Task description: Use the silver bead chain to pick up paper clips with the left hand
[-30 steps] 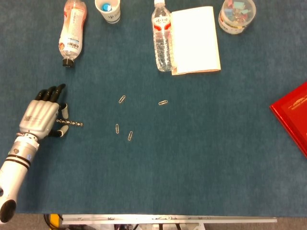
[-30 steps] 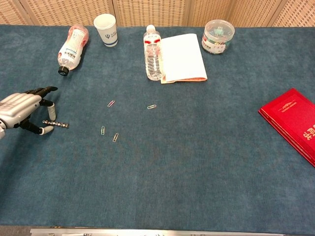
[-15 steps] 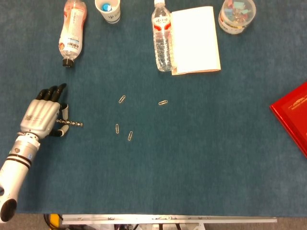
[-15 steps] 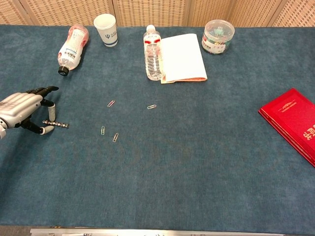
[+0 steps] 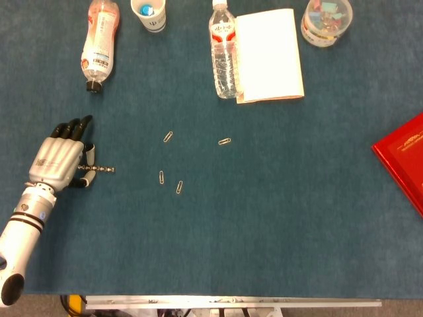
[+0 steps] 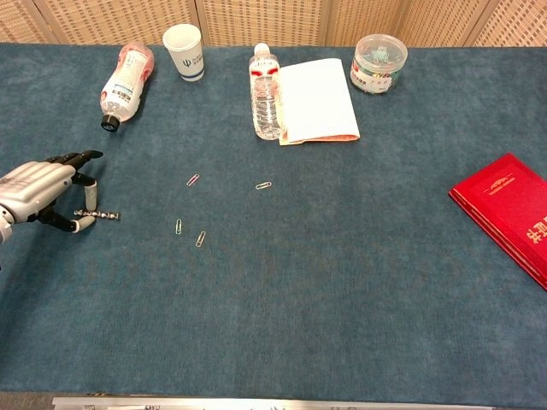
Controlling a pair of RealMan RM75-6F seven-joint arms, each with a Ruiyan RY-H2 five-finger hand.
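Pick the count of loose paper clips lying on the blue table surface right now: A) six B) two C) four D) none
C: four paper clips lie apart on the table, all right of the left hand and bead chain.

Office-like room: blue felt table (image 6: pixel 342 325), wicker partition (image 6: pixel 273 21).

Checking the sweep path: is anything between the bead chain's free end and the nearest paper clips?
No. Head view shows bare blue cloth between bead chain and nearest paper clips.
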